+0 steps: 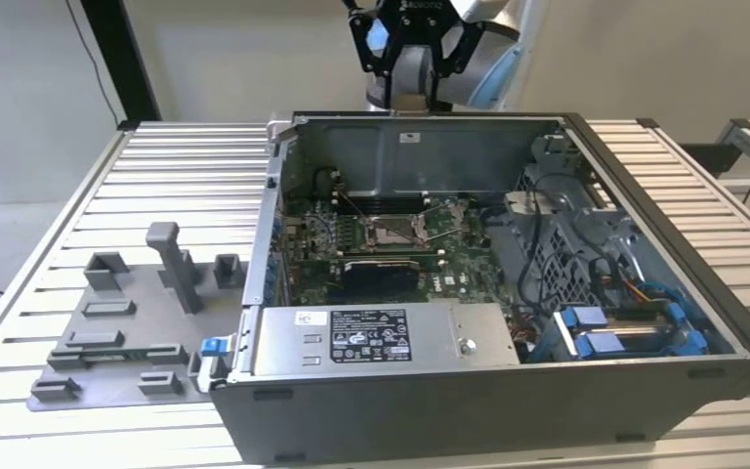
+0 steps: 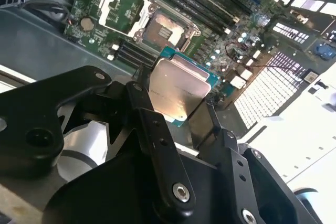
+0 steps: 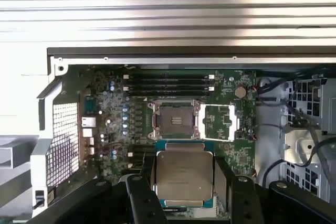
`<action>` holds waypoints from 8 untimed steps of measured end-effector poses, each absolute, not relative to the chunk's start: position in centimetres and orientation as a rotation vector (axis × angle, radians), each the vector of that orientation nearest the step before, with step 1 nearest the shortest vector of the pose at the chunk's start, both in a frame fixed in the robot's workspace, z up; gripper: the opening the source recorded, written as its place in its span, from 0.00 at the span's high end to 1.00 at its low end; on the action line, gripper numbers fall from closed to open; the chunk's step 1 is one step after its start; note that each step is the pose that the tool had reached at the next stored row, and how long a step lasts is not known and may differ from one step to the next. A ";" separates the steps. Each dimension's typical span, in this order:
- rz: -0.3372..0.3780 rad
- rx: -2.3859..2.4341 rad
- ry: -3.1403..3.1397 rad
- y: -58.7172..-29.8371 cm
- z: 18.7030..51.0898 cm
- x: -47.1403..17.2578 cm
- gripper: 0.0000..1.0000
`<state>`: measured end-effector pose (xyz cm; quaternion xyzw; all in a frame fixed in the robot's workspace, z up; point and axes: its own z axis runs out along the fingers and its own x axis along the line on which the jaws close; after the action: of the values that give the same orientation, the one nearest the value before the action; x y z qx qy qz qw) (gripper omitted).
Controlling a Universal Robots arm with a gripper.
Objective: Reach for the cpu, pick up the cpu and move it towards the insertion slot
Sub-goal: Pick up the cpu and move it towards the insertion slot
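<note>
My gripper [image 3: 185,178] is shut on the cpu [image 3: 185,174], a thin square chip with a pale silver top and a teal-green edge, held flat between the two black fingers [image 3: 147,187]. In the second wrist view the cpu [image 2: 178,88] sits between the same fingers [image 2: 140,98]. The insertion slot [image 3: 176,120] is a metal-framed socket with a dark centre on the green motherboard, its cover plate [image 3: 220,123] swung open beside it. The cpu hangs above the board, short of the slot [image 2: 164,29]. In the exterior view the slot [image 1: 396,231] lies mid-board, and the arm's wrist [image 1: 414,54] is high behind the case.
The open computer case [image 1: 662,381] lies on a slatted metal table [image 1: 192,166]. A white-labelled grey box [image 1: 375,337] and blue-clipped drive bays [image 1: 609,332] sit at its front. Cables [image 3: 294,124] run beside the board. A grey fixture plate with blocks [image 1: 128,322] is at the exterior view's left.
</note>
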<state>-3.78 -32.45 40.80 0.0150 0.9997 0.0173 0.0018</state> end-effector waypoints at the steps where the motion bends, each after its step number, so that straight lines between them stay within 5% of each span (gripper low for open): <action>1: 0.054 0.047 3.137 -32.3 40.8 -3.7 1.00; 8: 0.054 0.047 3.137 -31.9 40.8 -3.5 1.00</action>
<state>-3.51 -31.92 40.80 0.0150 0.9997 0.0173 0.0018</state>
